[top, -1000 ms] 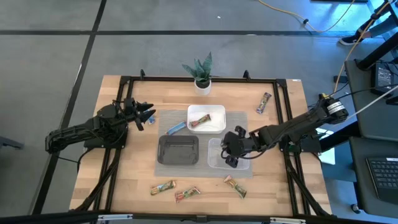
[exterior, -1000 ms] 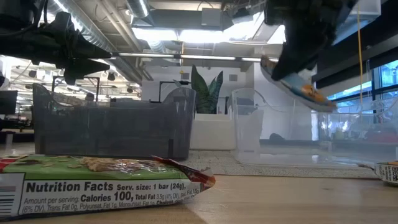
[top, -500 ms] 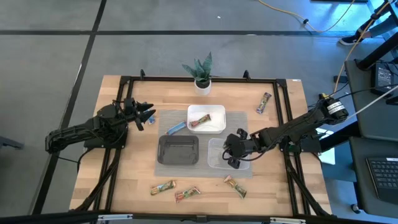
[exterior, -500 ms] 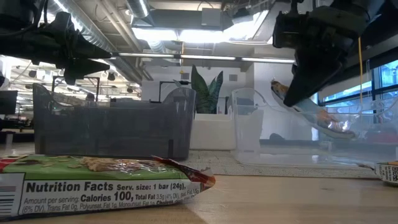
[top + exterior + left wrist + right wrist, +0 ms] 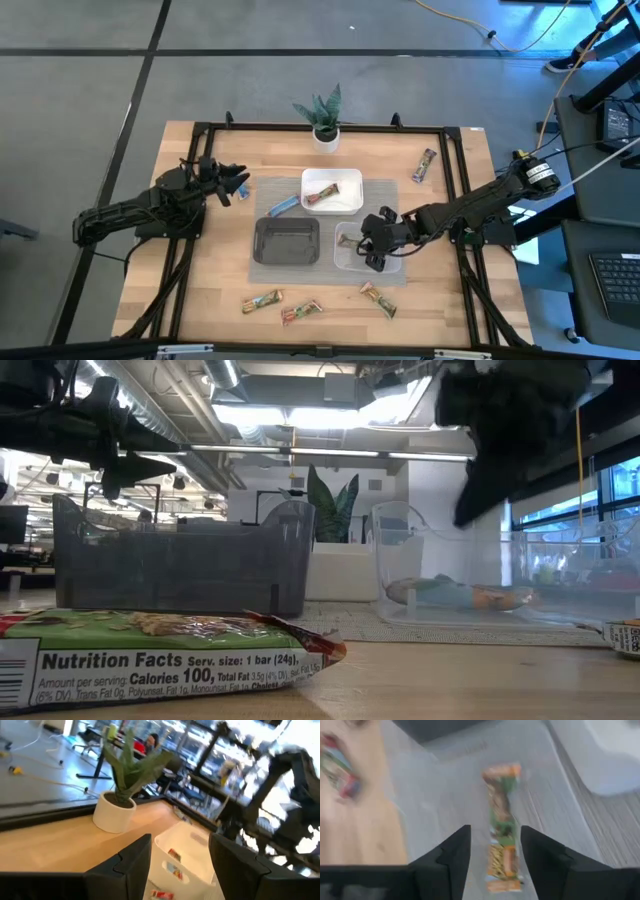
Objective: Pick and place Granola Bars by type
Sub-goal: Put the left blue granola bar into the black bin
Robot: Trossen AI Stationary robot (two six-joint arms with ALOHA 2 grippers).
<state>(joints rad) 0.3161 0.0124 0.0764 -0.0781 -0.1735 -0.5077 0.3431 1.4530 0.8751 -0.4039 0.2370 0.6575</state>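
The right gripper (image 5: pixel 374 256) hangs over the clear rectangular plastic tray (image 5: pixel 345 262) near the wooden worktop's (image 5: pixel 450 290) centre, fingers parted and holding nothing; a green-and-orange wrapped granola bar (image 5: pixel 500 827) lies flat on the tray floor, presumably where this type is sorted. The low view confirms it rests inside (image 5: pixel 455 594); overhead the gripper partly hides it. The left gripper (image 5: pixel 234 184) waits open and empty by the left edge. A blue wrapped bar (image 5: pixel 283 206) lies beside the dark grey tray (image 5: pixel 286 241), unsorted.
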